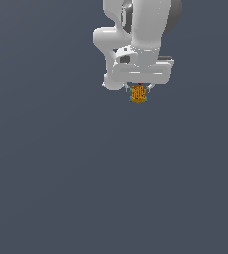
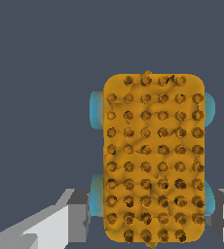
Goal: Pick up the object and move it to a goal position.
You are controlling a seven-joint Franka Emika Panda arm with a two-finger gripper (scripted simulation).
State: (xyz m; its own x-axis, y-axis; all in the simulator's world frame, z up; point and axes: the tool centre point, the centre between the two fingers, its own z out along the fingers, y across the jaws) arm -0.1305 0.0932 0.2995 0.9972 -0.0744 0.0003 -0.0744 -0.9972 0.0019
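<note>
The object [image 1: 138, 94] is a tiny orange-yellow block with dark speckles and small light-blue parts at its sides. It hangs just under the white gripper [image 1: 138, 90] near the top of the exterior view. In the wrist view the object [image 2: 153, 158] fills the middle, an orange slab covered in dark dots with blue knobs on both sides. The grey fingers [image 2: 72, 221] stand on either side of it. The gripper is shut on the object and holds it above the dark floor.
A plain dark grey-blue floor [image 1: 86, 188] fills the rest of both views. The white arm [image 1: 141, 30] comes down from the top edge of the exterior view. No goal marker shows.
</note>
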